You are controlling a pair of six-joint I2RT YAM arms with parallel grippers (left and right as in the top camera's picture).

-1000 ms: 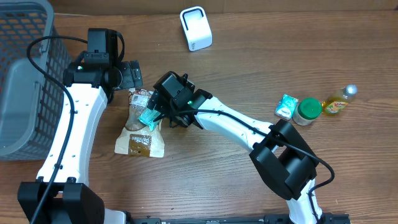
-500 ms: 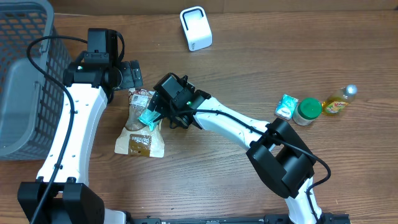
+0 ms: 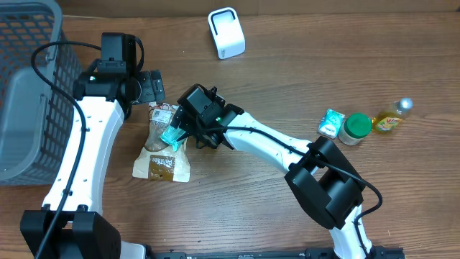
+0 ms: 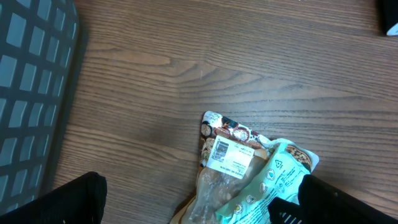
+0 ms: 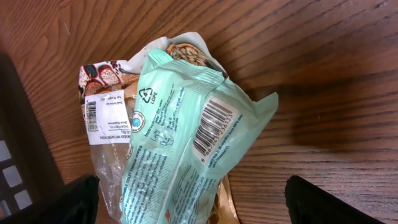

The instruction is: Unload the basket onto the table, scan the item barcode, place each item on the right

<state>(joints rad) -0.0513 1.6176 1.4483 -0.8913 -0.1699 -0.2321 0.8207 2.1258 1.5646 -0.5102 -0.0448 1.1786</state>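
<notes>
Left of centre on the wooden counter (image 3: 287, 79), the mint-green packet (image 5: 180, 137) is lying flat on a brown-and-clear snack bag (image 3: 162, 165), across the bag's middle. Its long axis is running roughly far to near, leaning a little toward near-left. The printed back is facing up, so the barcode (image 5: 214, 124) is showing to the cameras. It is sitting close to the packet's right edge, its strip lying along the packet's length, and a recycling triangle (image 5: 147, 94) is sitting nearer the far end. A white label (image 5: 106, 118) bearing a second, smaller barcode is showing on the snack bag just left of the packet. The bag's own long axis is also running far to near, label end far.

The right gripper (image 5: 191, 186) is hanging directly over the packet, its jaws standing spread wide, one on each side; in the wrist view neither is touching it. The left gripper (image 4: 202, 186) is hovering over the far end of the snack bag, its jaws likewise spread wide and holding nothing.

The white scanner (image 3: 226, 32) is standing toward the far edge, well apart from the packet and to its right. A grey basket (image 3: 21, 93) is occupying the far-left corner. Toward the right edge, a small teal sachet (image 3: 330, 122), a green-lidded jar (image 3: 355, 128) and a yellow bottle (image 3: 390, 121) are sitting in a row.
</notes>
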